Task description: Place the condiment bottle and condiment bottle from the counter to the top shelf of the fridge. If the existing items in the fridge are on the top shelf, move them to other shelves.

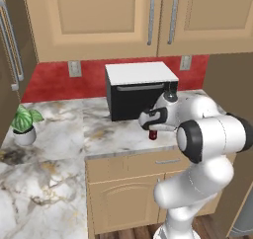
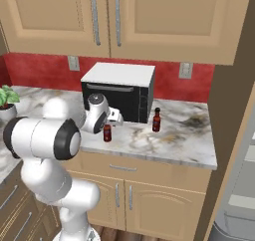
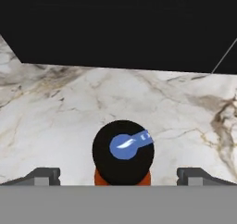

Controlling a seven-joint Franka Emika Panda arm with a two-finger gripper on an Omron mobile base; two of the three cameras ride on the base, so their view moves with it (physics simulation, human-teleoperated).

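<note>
Gripper: I see my gripper (image 3: 118,174) poised straight above one condiment bottle (image 3: 122,152), jaws spread wide, a fingertip (image 3: 44,176) well clear on either side of its black cap, nothing held.
Nearer bottle: it stands upright on the marble counter (image 2: 169,140), just in front of the black microwave (image 2: 119,90), partly hidden by my wrist in the left base view.
Second bottle: the other condiment bottle (image 2: 157,119) stands upright beside the microwave's right front corner, apart from the first.
Fridge: grey fridge (image 2: 239,185) at the right edge.
Corner: potted plant (image 1: 24,124) on the counter.
</note>
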